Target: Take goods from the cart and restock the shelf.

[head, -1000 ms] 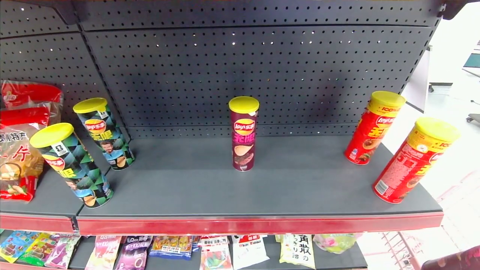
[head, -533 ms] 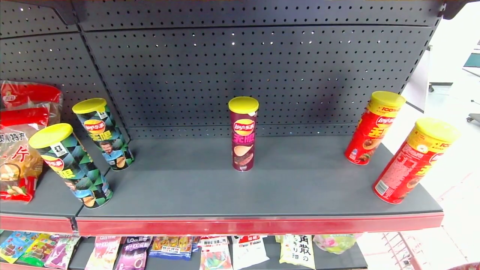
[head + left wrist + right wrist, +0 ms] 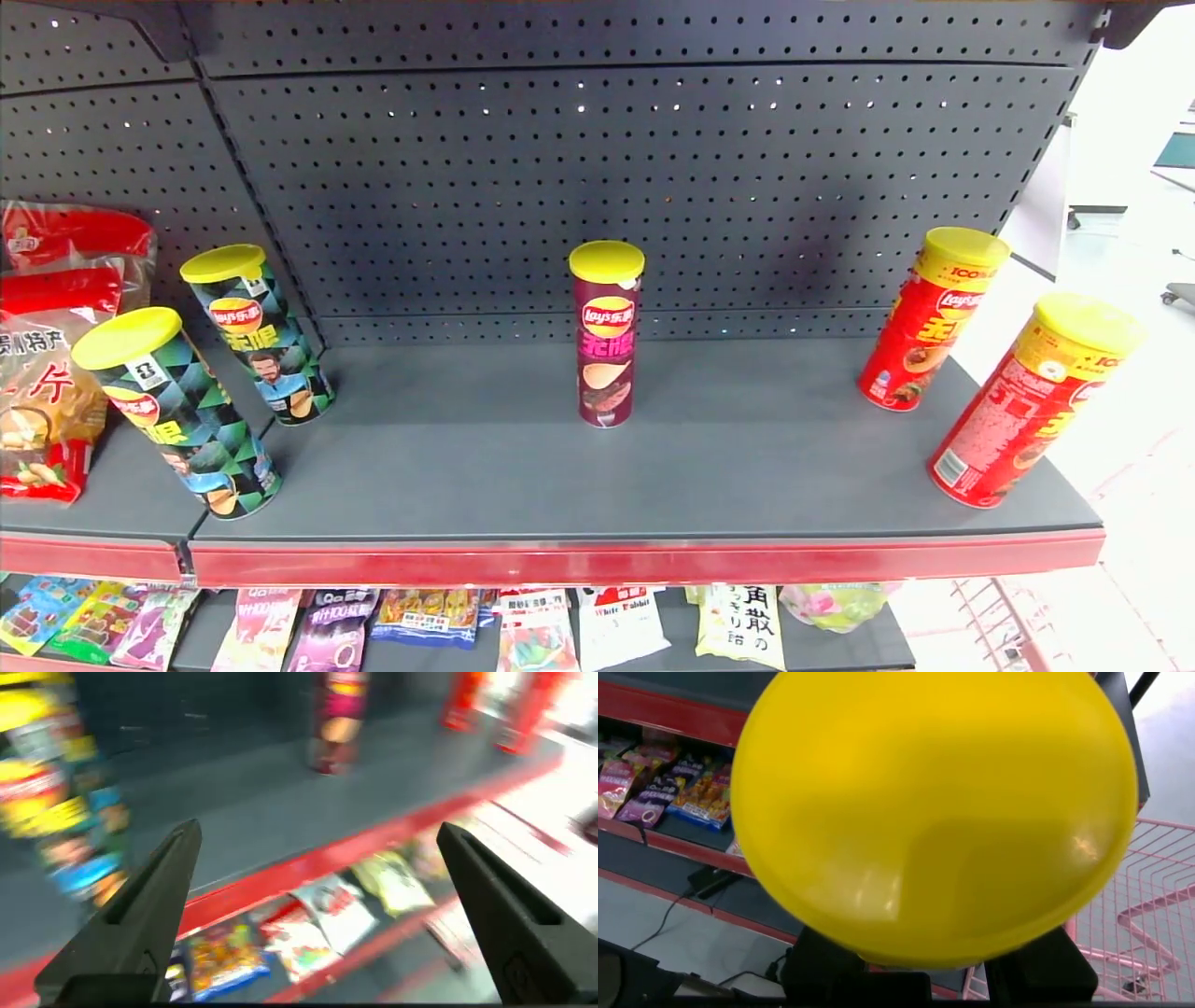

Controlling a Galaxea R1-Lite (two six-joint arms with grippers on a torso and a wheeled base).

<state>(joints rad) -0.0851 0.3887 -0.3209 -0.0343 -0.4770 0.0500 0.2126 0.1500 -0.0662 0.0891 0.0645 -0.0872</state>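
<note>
My right gripper (image 3: 926, 963) is shut on a chip can whose yellow lid (image 3: 934, 812) faces the right wrist camera; its dark fingers (image 3: 836, 971) show beneath the lid. My left gripper (image 3: 318, 831) is open and holds nothing, in front of the grey shelf board (image 3: 262, 812). On the shelf (image 3: 653, 467) a purple can (image 3: 607, 331) stands upright at the middle. Two red cans (image 3: 932, 317) (image 3: 1032, 401) stand at the right, two teal cans (image 3: 257, 331) (image 3: 173, 411) at the left. The pink wire cart (image 3: 1158, 905) lies below the held can.
The shelf's red front lip (image 3: 644, 560) runs across the head view. Bagged snacks (image 3: 47, 373) crowd its far left, and several snack bags (image 3: 523, 625) lie on the lower shelf. Bare board lies on both sides of the purple can. A perforated back panel (image 3: 607, 187) closes the rear.
A dark red object at the bottom right corner of the head view has slid down out of the picture. The cans on the shelf have not moved.
</note>
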